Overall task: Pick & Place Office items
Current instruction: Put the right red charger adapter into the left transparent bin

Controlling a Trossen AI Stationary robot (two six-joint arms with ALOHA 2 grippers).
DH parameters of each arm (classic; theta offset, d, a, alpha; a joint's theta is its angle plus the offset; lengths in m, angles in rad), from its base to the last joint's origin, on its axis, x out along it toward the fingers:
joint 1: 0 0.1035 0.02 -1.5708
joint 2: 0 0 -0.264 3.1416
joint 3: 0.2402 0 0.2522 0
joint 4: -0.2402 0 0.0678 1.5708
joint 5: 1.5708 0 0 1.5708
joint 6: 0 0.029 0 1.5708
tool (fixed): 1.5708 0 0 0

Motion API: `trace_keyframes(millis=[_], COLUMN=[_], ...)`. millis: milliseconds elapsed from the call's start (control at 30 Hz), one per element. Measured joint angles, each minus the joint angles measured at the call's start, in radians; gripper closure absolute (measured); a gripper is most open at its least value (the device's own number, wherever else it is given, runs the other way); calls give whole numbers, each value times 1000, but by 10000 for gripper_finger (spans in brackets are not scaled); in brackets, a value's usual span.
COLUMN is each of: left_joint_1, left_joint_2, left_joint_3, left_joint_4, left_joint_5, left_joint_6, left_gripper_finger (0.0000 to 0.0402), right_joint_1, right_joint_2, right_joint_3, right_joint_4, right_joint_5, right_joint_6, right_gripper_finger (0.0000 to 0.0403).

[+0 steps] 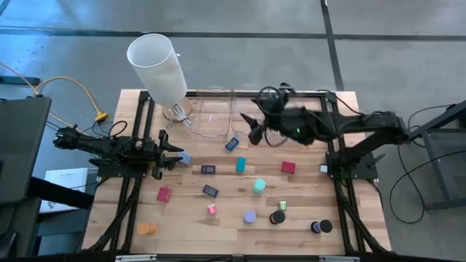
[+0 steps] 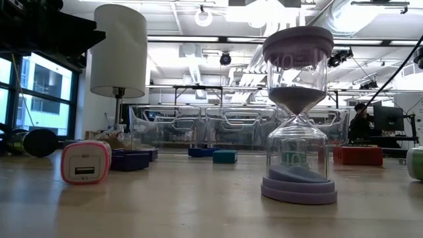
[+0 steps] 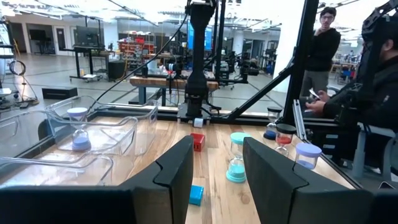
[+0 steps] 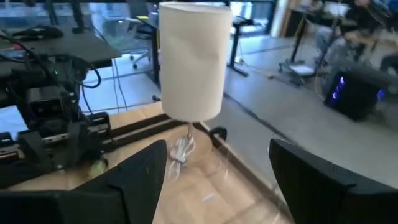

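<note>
**Both claws empty above the scattered office items**

High view: the right claw [image 1: 251,125] hangs over the clear bins [image 1: 211,116], a dark blue rectangle [image 1: 231,144] just beside it. The left claw [image 1: 169,151] sits next to a lavender block [image 1: 186,157].

Left wrist view: fingers part-open, holding nothing; a teal piece [image 3: 196,194] lies between them.

Right wrist view: fingers spread wide, empty, facing the white cylinder [image 4: 191,59].

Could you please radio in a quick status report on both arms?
Left gripper jaws open, empty. Right gripper jaws open, empty, above clear bins. Office items on table.
</note>
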Motion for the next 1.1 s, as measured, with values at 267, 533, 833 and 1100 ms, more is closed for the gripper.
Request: trace_keyframes(millis=[267, 533, 833, 1100], left_joint_1=[0, 0, 0, 0], left_joint_2=[0, 0, 0, 0], left_joint_3=[0, 0, 0, 0], left_joint_4=[0, 0, 3, 10], left_joint_5=[0, 0, 0, 0], left_joint_6=[0, 0, 0, 20], left_gripper_finger=[266, 266, 266, 266], right_joint_1=[144, 236, 274, 273], right_joint_2=[-5, 17, 37, 31], right_joint_3=[0, 0, 0, 0], right_joint_4=[-111, -128, -294, -577], right_joint_5=[-144, -170, -176, -262], right_joint_6=[199, 230, 290, 366], right_gripper_finger=[129, 129, 129, 129])
